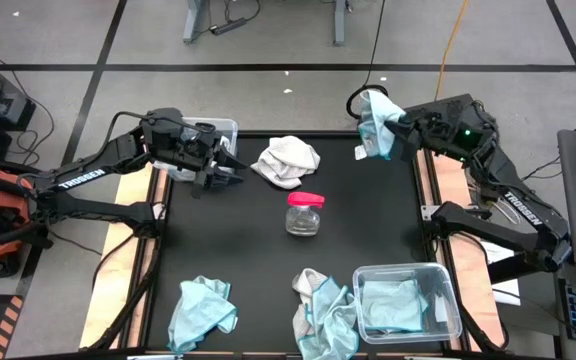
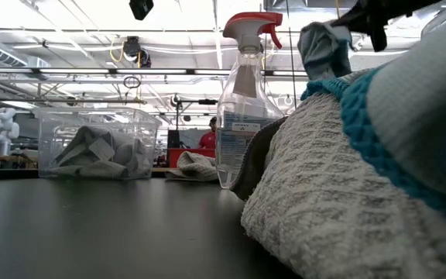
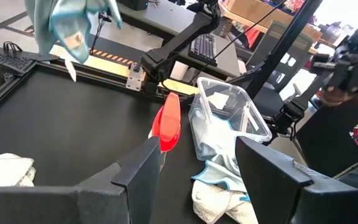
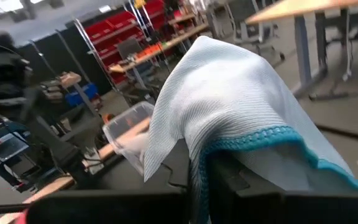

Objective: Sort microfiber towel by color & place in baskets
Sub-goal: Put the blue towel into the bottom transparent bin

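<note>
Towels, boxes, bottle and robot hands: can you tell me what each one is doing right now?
Right gripper: shut on light blue towel, lifted above the table's far right corner.
Left gripper: open, empty, beside the far basket.
Far basket: holds grey-white towels.
Near basket: holds a light blue towel.
White towel: crumpled on the table.
Blue towel: loose near the front edge.
Towel pile: heaped beside the near basket.
Spray bottle: upright, red top.
</note>
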Robot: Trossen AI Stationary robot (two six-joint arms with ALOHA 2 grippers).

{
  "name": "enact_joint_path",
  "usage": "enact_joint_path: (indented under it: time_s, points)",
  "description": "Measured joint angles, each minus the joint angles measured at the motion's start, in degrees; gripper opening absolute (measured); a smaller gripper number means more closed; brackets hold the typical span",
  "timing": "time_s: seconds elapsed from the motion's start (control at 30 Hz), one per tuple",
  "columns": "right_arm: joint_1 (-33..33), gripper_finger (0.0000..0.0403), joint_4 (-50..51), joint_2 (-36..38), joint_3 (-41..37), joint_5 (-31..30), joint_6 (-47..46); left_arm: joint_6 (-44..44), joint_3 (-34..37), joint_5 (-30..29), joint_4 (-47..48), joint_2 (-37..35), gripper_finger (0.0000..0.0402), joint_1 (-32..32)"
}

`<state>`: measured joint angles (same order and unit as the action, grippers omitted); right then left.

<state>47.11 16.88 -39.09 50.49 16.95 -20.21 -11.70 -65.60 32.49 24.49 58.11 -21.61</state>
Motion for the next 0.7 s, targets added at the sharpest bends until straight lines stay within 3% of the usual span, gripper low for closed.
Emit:
enact_joint_path:
  time_s: [0.4, 0.7]
  points:
    - [-3.32, 0.0015, 0.13, -0.07, 8.91, 4.73, 1.86, 0.22, 0.0, 0.0, 0.0, 0.02, 0.0214, 0.0]
    - [-5.58, 0.0015, 0.12, -0.11, 13.23, 13.09, 2.5, 0.39, 0.0, 0.0, -0.01, 0.01, 0.0214, 0.0]
